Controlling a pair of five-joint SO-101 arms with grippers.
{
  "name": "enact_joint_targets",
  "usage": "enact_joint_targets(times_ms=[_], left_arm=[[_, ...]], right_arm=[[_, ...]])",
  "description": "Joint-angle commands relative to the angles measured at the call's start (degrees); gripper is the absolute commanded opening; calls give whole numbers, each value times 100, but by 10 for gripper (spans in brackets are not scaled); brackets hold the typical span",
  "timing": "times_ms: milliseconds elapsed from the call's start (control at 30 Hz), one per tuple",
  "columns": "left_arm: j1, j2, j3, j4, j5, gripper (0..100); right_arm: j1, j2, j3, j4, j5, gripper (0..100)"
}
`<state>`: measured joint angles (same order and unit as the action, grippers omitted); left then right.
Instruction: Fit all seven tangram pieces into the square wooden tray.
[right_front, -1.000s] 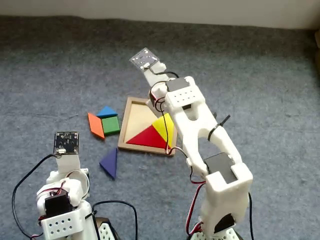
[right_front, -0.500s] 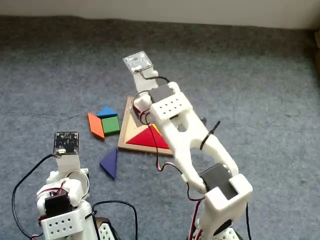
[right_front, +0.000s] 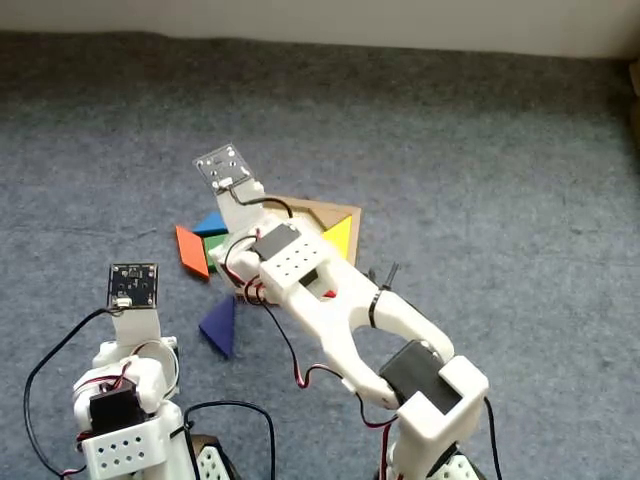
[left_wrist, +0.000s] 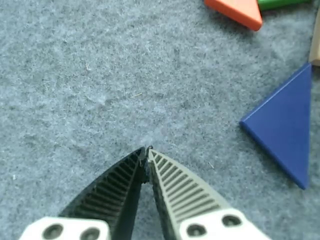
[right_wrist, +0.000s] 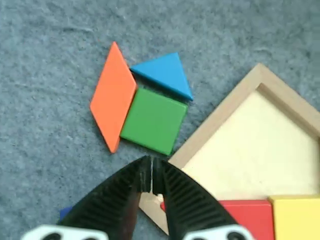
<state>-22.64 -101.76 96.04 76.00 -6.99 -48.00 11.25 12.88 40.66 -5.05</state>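
Two in pale wooden tray (right_wrist: 217, 117): red piece (right_wrist: 245, 220), yellow piece (right_wrist: 296, 217); left claw (left_wrist: 146, 152), right claw (right_wrist: 151, 167) closed, empty.

- The square wooden tray (right_wrist: 215, 117) lies flat on the grey carpet (right_front: 500, 150). It is shallow, with a raised pale rim, and the part of its floor nearest the loose pieces is bare.
- The red triangle (right_wrist: 250, 220) lies flat inside the tray.
- The yellow piece (right_wrist: 297, 220) lies inside the tray too, touching the red triangle edge to edge.
- The green square (right_wrist: 154, 120) lies on the carpet, one corner just beside the tray's outer rim.
- The orange parallelogram (right_wrist: 113, 97) lies against one side of the green square.
- The light blue triangle (right_wrist: 165, 74) lies against the next side of the green square, its tip meeting the orange parallelogram.
- The dark blue triangle (left_wrist: 285, 132) lies flat, apart from those three.
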Motion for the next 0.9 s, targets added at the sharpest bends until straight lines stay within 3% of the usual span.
enact_joint_targets(times_ms=[0,67,267,533,867], left_arm=[[-48,-259,110,26,35,7],[-48,-259,110,26,35,7],[-48,-259,110,26,35,7],[-48,-259,110,26,35,7],[-48,-259,110,26,35,7]], right_arm=[[-198,-277,-514,-110,-53,149],[-312,-48,-822,127,-53,190],[-330,1165,-2958,1446,-79,190],[-303,3081,-6123,3266,-932,194],[-215,4910,-8804,4409,-1169,194]])
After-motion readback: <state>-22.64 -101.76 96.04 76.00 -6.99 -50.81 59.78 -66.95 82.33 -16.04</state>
